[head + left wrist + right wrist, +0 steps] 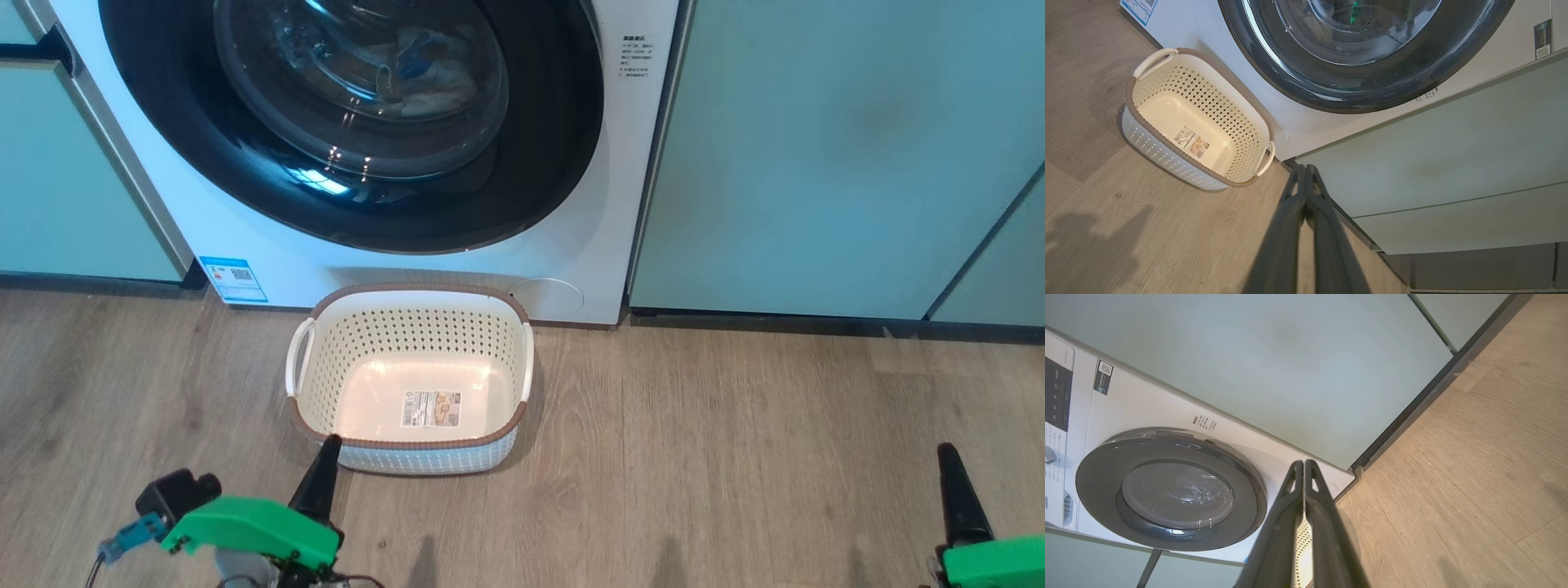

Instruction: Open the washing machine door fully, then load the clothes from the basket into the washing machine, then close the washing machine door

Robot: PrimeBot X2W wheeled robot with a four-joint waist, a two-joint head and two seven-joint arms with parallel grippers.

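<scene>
**Left gripper [328, 446] and right gripper [947, 451] pinched shut, empty**

The basket [416, 288] sits bare before the washing machine door [555, 139] — closed, pale clothes [441, 82] behind its glass. If it hasn't caught fully, it could swing open.

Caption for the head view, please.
Empty basket before the washing machine; door shut, clothes behind its glass; left gripper and right gripper shut.
</scene>
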